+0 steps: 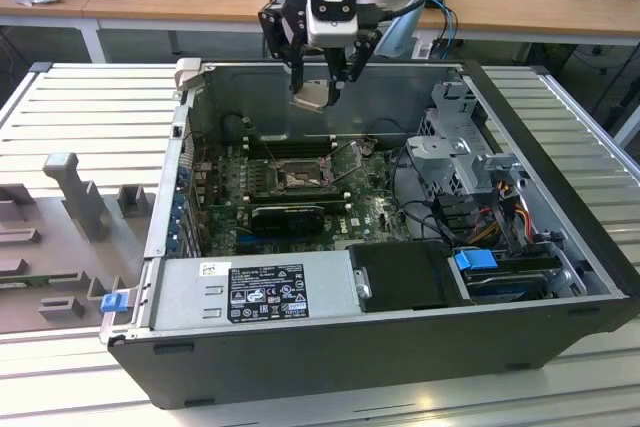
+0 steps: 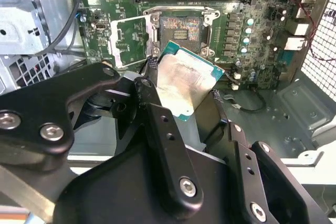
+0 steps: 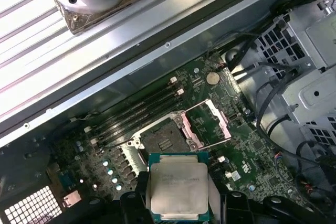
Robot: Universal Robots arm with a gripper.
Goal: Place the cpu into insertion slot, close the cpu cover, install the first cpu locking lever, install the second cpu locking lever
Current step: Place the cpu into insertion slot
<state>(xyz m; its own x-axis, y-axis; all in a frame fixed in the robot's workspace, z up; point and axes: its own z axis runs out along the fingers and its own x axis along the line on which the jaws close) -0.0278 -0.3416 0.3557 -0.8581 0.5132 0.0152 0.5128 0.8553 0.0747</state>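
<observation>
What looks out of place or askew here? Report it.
The cpu, gripped by the pincer, sits twisted against the insertion slot: in both wrist views their edges are not parallel. The cpu cover lies flipped open beside the slot. No damage shows.

Matt black tool (image 1: 318, 92); the cpu (image 3: 177, 188) in it shows dull, scuffed silver metal; circuit board (image 3: 257, 150) below gleams green.

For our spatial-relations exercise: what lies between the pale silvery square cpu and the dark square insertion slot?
Nothing: in both wrist views the stretch from the pale silvery square cpu to the dark square insertion slot is bare.
</observation>
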